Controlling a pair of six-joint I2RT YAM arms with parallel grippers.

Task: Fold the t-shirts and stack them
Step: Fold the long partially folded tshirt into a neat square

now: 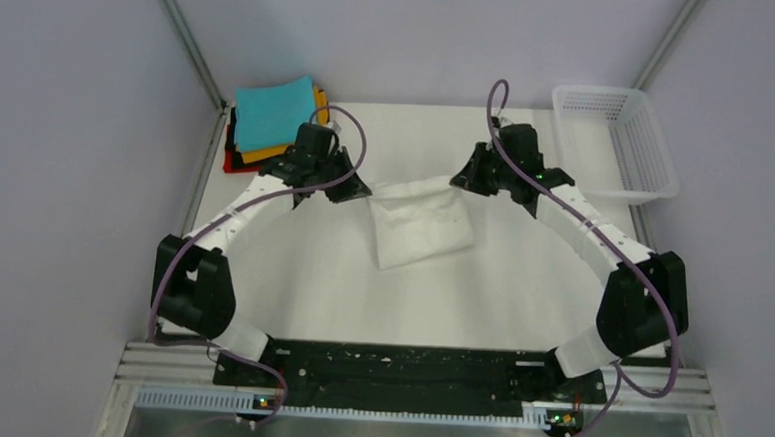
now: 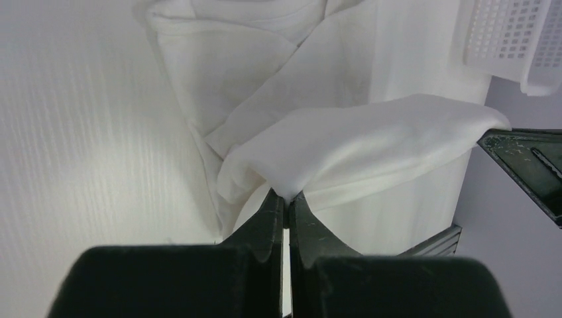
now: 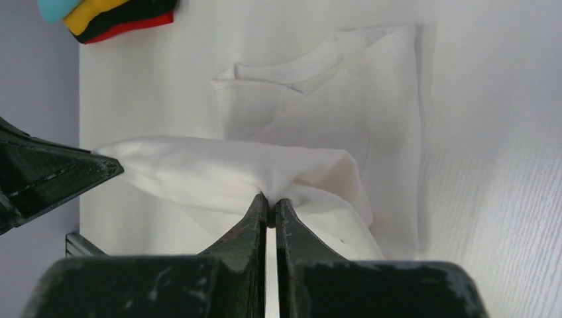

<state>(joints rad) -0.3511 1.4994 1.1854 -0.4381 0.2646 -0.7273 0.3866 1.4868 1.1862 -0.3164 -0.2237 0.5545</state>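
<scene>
White t-shirt [image 1: 418, 230], mid-fold: our left gripper [image 2: 286, 197] and right gripper [image 3: 270, 200] each pinch its near edge. Next, probably: lay it over evenly.

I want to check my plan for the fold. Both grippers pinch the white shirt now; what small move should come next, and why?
Probably draw both grippers together away from the arm bases, to lay the held edge over the far half. The left gripper and right gripper are each shut on the near edge of the white t-shirt. That edge is lifted between them, and the rest lies flat.
</scene>
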